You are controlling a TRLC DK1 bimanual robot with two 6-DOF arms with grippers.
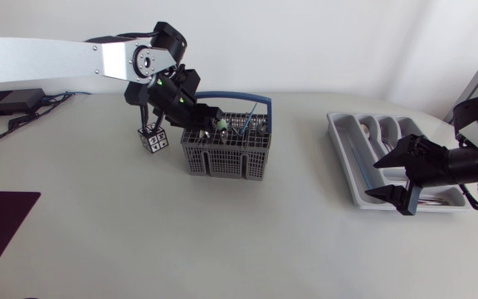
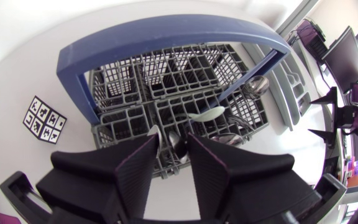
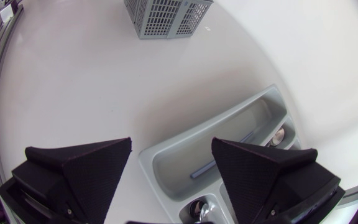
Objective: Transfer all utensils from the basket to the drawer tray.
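- Left gripper [image 2: 178,163] sits low over the grey basket [image 2: 166,81], at a spoon [image 2: 174,142]; whether its jaws grip it cannot be told.
- Several utensils [image 2: 229,127] stand in the basket.
- Right gripper [image 3: 171,158], jaws wide apart, hangs above the drawer tray [image 3: 247,115], which holds a blue-handled utensil [image 3: 219,158].

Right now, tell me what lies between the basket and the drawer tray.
Nothing: in the head view only bare table separates the basket from the drawer tray.

one basket [image 1: 222,158], one tray [image 1: 334,126], two claws [image 2: 173,148] [image 3: 171,143]
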